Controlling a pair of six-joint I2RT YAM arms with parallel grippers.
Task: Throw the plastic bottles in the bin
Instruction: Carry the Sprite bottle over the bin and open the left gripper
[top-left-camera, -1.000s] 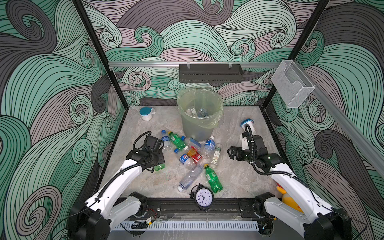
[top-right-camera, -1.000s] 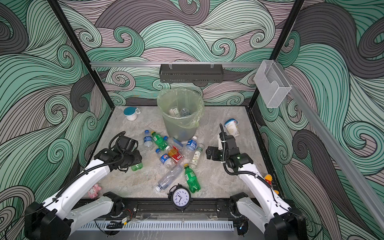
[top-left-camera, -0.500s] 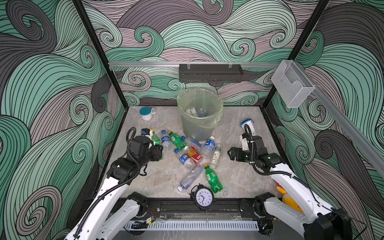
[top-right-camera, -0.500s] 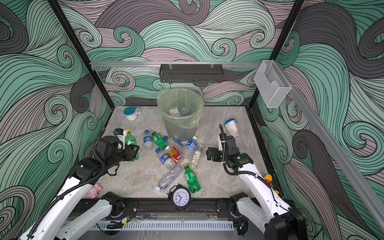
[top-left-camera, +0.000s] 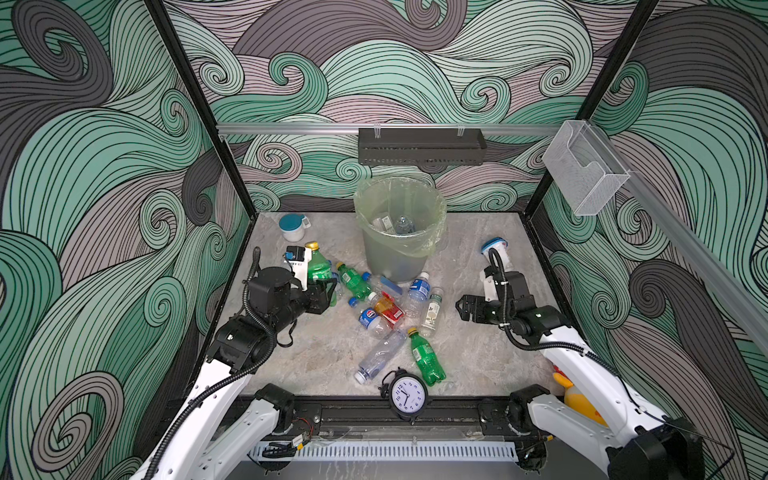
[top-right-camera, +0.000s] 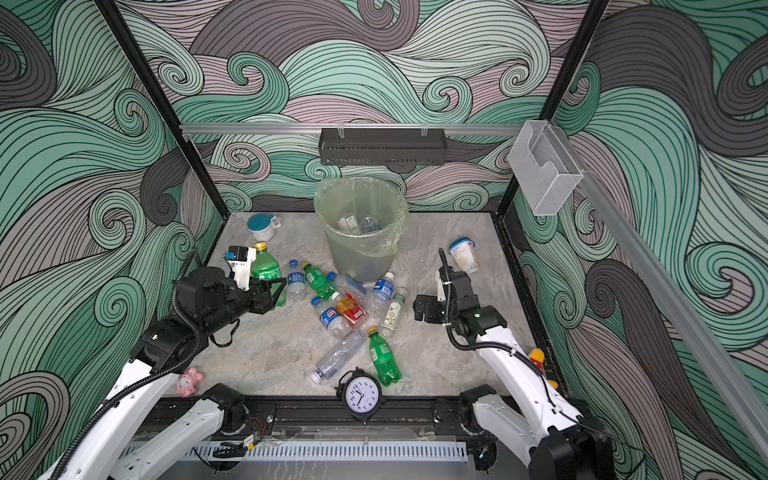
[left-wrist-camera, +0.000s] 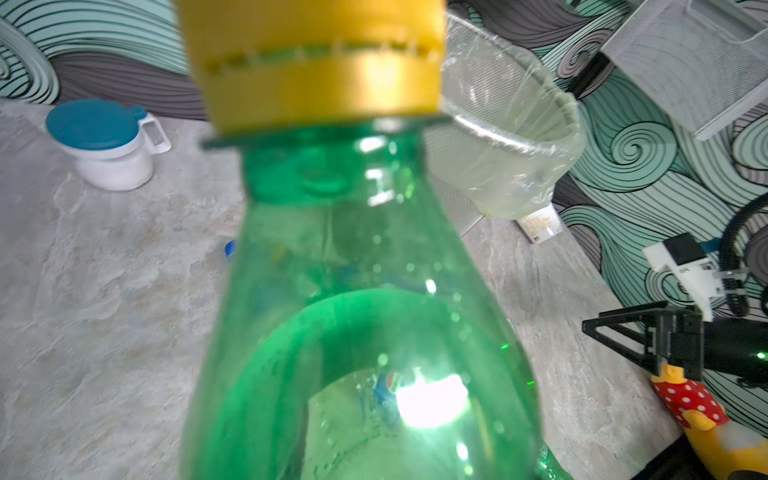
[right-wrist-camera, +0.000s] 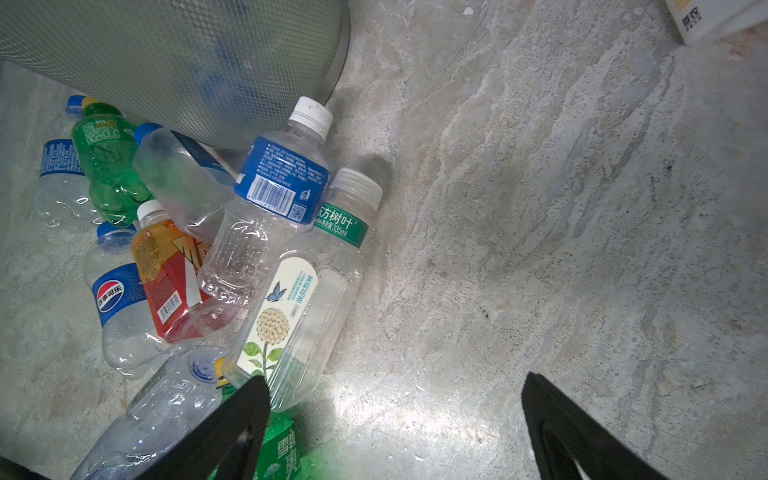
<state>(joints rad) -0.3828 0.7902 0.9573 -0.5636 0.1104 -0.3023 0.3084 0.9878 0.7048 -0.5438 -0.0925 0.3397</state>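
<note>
Plastic bottles (top-left-camera: 388, 309) lie heaped in the middle, nine by my count, just beyond the clock (top-left-camera: 409, 395). Right gripper (top-left-camera: 463, 309) hovers beside them on the right, jaws wide, empty. Left gripper (top-left-camera: 322, 287) clamps a tenth, a green bottle (top-left-camera: 318, 266), upright. Farther back stands the bin (top-left-camera: 395, 249); teal-lidded cup (top-left-camera: 293, 226) far left.

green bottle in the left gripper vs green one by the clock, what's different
The held green bottle is clamped in the left gripper; the front green bottle lies loose on the table beside the clock. The held one is left of the bin; the front one is well in front of it. Both: green, yellow caps.
</note>
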